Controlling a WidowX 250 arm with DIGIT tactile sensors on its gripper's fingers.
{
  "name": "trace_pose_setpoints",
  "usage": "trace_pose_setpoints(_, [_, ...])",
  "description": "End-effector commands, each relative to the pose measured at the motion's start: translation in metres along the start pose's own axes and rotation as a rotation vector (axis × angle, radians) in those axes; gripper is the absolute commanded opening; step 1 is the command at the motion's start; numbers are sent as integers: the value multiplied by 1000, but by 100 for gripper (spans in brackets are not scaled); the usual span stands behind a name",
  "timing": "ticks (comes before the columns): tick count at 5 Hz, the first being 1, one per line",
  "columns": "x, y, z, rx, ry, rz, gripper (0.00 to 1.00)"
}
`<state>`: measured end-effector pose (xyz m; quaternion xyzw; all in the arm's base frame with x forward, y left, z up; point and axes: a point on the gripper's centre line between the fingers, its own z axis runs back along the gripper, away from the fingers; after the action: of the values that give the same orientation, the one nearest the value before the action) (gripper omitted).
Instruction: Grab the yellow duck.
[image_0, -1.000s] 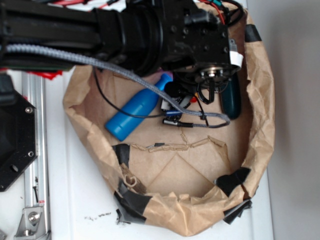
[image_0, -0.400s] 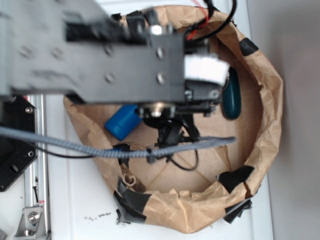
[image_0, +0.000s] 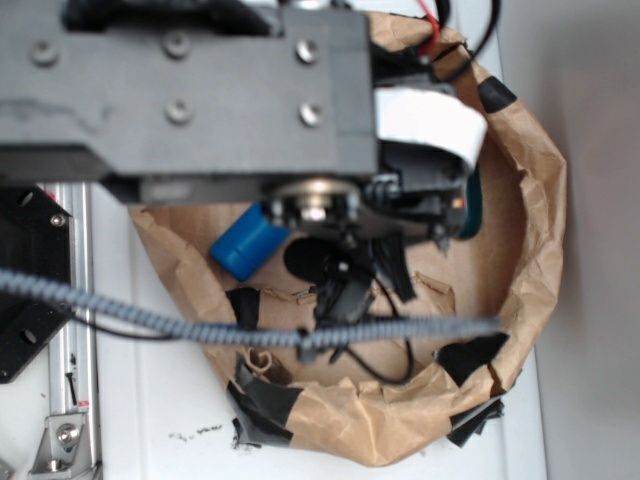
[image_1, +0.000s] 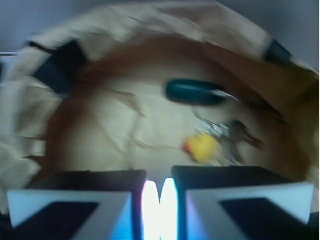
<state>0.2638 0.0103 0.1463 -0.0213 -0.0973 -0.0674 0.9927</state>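
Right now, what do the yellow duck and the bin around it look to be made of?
The yellow duck: likely rubber or soft plastic, judging by its smooth, rounded, saturated yellow body and red-orange beak; blur hides the finish. The bin: crumpled brown paper, matte and creased, patched with black tape.

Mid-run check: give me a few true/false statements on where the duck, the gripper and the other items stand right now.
1. The yellow duck is held between the gripper fingers. False: it lies free on the paper floor, beyond the fingertips.
2. The duck lies inside the brown paper bowl. True.
3. In the wrist view, a dark teal object lies beyond the duck. True.
4. The blue bottle sits outside the bowl. False: it lies inside, partly hidden under the arm.
5. The exterior view shows the duck clearly. False: the arm covers it.
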Motion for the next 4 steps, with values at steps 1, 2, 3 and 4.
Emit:
trace_pose_setpoints(1, [-12, 35, -26, 43, -72, 43, 100])
trace_pose_setpoints(2, [-17, 47, -41, 57, -61, 51, 100])
trace_pose_setpoints(3, [-11, 48, -49, 55, -79, 7, 100])
trace_pose_setpoints(4, [-7, 53, -65, 53, -92, -10, 100])
